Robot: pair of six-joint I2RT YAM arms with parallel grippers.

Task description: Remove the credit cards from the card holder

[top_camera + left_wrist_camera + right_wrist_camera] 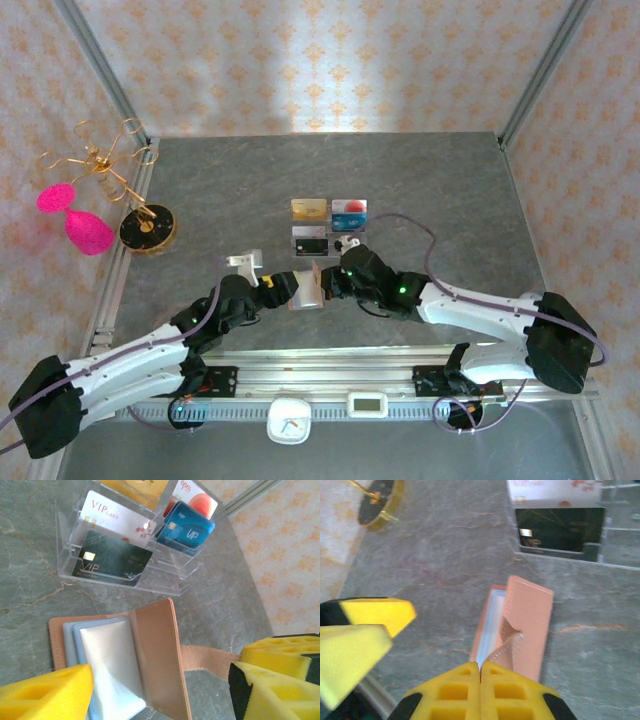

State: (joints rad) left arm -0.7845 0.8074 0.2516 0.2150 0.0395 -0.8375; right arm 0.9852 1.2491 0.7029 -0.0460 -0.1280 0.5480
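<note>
While the right tool [480,669] is pinched tight on the tab [508,642], it holds the front cover of the holder [532,612] lifted off the sleeves [107,665]. That grip looks meant to keep the booklet open and steady so the other arm can work inside. The left tool [402,623] hovers just beside the holder's open side, spread wide and carrying nothing. In its own wrist view its fingers frame the sleeves without touching them, which reads as lining up for a reach.

The holder lies on the desk [445,555] between the two tools, near a clear stand [165,580]. Several cards [112,560] sit in the stand's tiers, faces outward, so I take it to be where cards from the holder go. Glare whitens the top sleeve, so I cannot tell whether a card is left in it. If one is, the left tool would need to narrow onto the card's thin edge at the sleeve mouth. The slick plastic could slip.
</note>
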